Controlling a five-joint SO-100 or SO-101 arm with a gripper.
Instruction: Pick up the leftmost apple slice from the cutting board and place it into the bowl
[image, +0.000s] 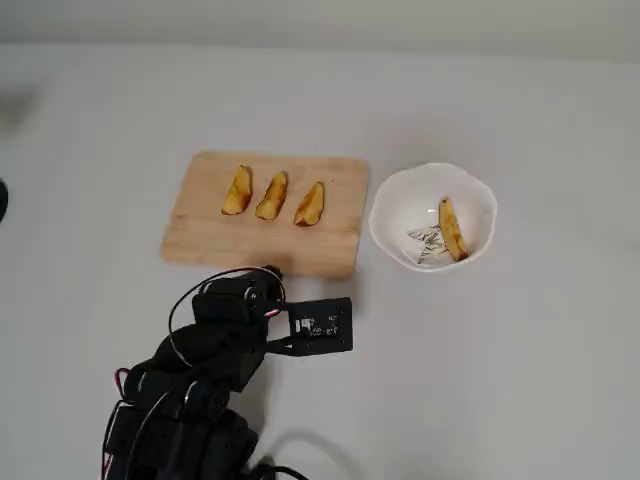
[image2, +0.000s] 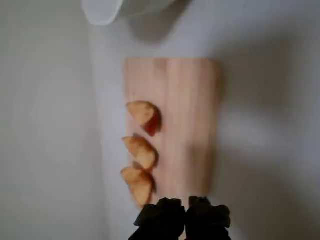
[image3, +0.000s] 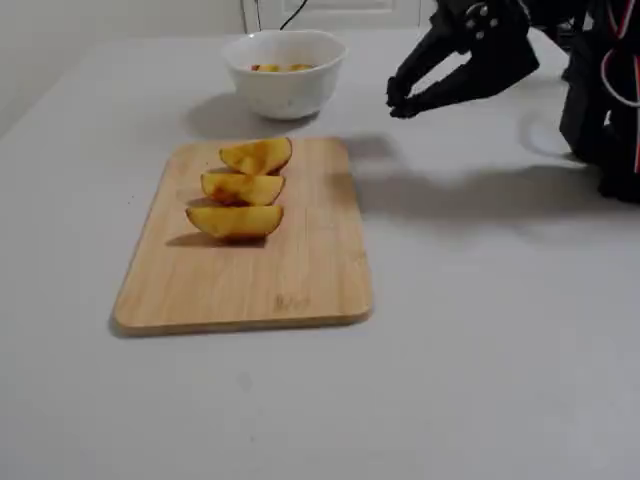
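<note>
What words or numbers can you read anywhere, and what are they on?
None can be read.
Small white marks on the black block on the arm in the overhead view: too small and blurred to read.
A faint mark near the close edge of the cutting board in the fixed view: too faint to read.

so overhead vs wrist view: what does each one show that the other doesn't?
Overhead only: the whole bowl interior with one apple slice and the leafy print, plus the arm's body and cables. Wrist only: the gripper tips close up, touching, empty, above the near end of the cutting board; only part of the bowl rim shows. Both: the cutting board with three apple slices in a row.
</note>
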